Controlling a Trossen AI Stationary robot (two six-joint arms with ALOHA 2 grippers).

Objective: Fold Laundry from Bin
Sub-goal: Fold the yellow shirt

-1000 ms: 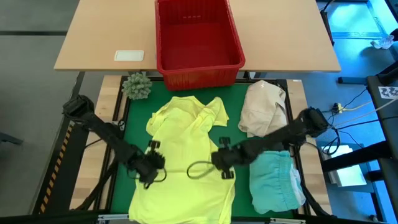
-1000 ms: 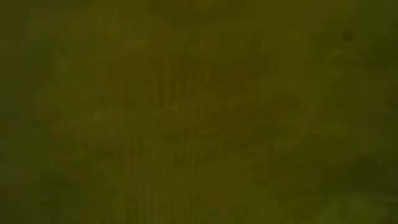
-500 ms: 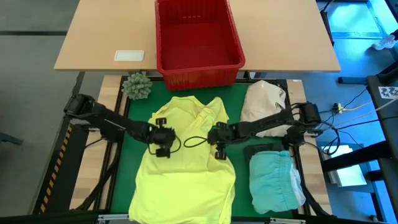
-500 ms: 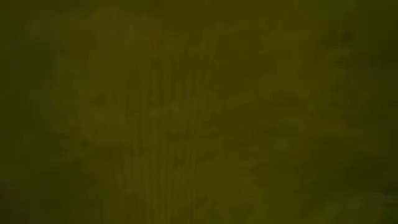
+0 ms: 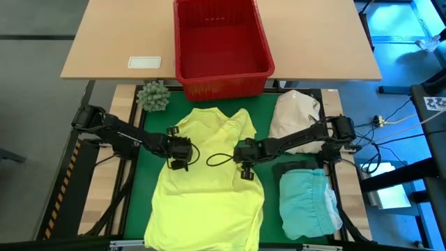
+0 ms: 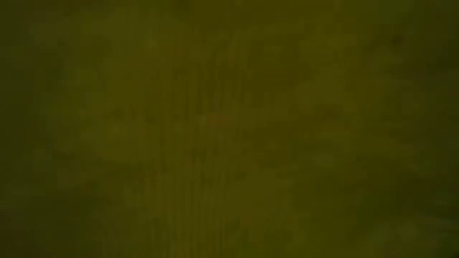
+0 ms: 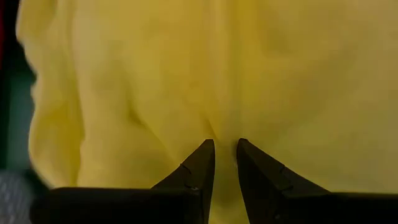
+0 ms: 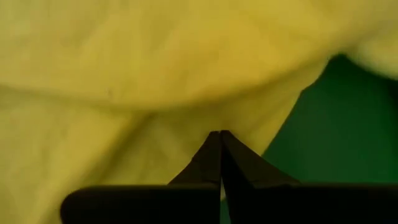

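Note:
A bright yellow shirt [image 5: 209, 188] lies spread on the green mat, collar toward the red bin [image 5: 221, 70], which stands beyond the mat's far edge. My left gripper [image 5: 180, 157] is on the shirt's left chest, its fingers [image 7: 225, 144] slightly open, with no cloth gripped between them. My right gripper [image 5: 244, 163] is on the shirt's right side near its edge, shut [image 8: 220, 132]. A turquoise garment [image 5: 310, 202] lies folded at the near right. The low view shows only a dark blur. My left gripper holds its two fingers slightly apart at a small raised fold of the yellow shirt [image 7: 217, 127], coming steeply from above. The cloth around it lies on the mat, with creases running into the gap. My right gripper has its shut fingertips [image 8: 214, 146] on the shirt close to the right edge [image 8: 273, 118], pointing steeply down. I cannot tell whether any cloth is caught between them.
A cream cloth bundle [image 5: 296, 118] lies at the far right of the mat, and a green spiky ball [image 5: 153, 96] at its far left corner. A small white object [image 5: 145, 63] lies on the wooden table left of the bin. A dark cable loop [image 5: 219, 159] hangs between the grippers.
Both grippers have moved over the yellow shirt from its middle toward the table's far edge, going down as they went. They are still moving.

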